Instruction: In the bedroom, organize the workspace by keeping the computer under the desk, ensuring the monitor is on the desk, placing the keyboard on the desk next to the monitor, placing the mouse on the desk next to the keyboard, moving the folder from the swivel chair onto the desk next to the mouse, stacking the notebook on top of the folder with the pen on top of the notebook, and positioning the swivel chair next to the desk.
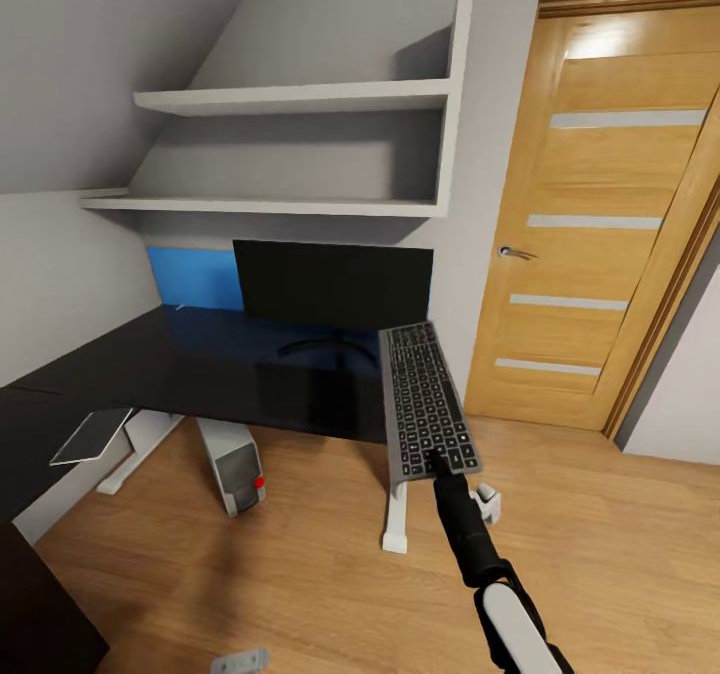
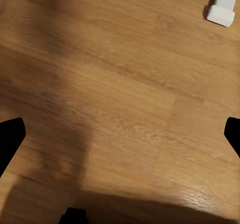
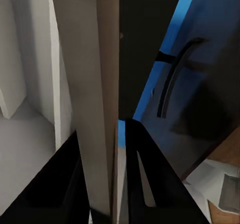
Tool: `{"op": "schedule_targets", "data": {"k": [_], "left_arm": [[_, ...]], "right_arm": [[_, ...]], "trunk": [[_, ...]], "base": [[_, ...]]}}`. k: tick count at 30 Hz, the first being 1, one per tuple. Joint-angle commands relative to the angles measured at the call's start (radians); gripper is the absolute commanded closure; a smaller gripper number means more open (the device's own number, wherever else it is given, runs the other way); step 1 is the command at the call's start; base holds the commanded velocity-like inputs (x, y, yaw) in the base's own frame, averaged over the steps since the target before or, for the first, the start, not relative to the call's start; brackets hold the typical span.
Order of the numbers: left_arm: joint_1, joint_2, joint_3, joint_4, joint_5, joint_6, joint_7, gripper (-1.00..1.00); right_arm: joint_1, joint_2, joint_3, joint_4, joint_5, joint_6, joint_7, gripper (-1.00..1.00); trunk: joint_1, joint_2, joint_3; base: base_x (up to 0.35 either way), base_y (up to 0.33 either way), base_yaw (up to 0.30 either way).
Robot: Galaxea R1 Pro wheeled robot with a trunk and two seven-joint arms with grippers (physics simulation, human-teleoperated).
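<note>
The black keyboard [image 1: 425,399] hangs tilted over the right end of the glossy black desk [image 1: 150,364], in front of the monitor [image 1: 335,284]. My right gripper [image 1: 440,460] is shut on its near short end. In the right wrist view the keyboard [image 3: 95,109] runs edge-on between the dark fingers [image 3: 150,184]. The white computer [image 1: 235,466] stands on the floor under the desk. A thin grey notebook [image 1: 90,435] lies at the desk's left edge, partly overhanging. My left gripper [image 2: 120,139] is open above bare wooden floor, low down by the head view's bottom edge [image 1: 240,662].
A wooden door [image 1: 600,224] stands closed right of the desk. White wall shelves [image 1: 300,99] hang above the monitor, with a blue wall panel [image 1: 195,276] behind it. A white desk leg [image 1: 398,519] reaches the floor near my right arm.
</note>
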Motion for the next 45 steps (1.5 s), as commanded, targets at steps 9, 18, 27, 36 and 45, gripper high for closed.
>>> {"op": "schedule_targets", "data": {"k": [9,18,27,36,45], "left_arm": [[-0.001,0.001,0.005,-0.002,0.004,0.006,0.002,-1.00],[-0.001,0.001,0.005,-0.002,0.004,0.005,0.002,-1.00],[-0.001,0.001,0.005,-0.002,0.004,0.006,0.002,-1.00],[0.000,0.001,0.005,-0.002,0.004,0.005,0.002,-1.00],[0.000,0.001,0.005,-0.003,0.004,0.005,0.002,-1.00]], "right_arm": [[-0.001,0.012,0.002,0.032,0.010,-0.175,0.006,1.00],[-0.001,0.046,0.002,0.090,-0.019,-0.354,0.005,1.00],[-0.001,0.062,0.001,0.095,-0.148,-0.400,0.007,1.00],[-0.001,0.063,0.003,0.096,-0.152,-0.402,0.008,1.00],[-0.001,0.084,0.019,0.110,-0.153,-0.397,0.006,1.00]], "trunk": [[0.000,-0.001,-0.001],[0.000,-0.001,-0.001],[0.000,-0.001,-0.001],[0.000,-0.001,-0.001],[0.000,-0.001,-0.001]], "base": [[0.000,0.000,0.000],[0.000,0.000,0.000],[0.000,0.000,0.000],[0.000,0.000,0.000],[0.000,0.000,0.000]]}}
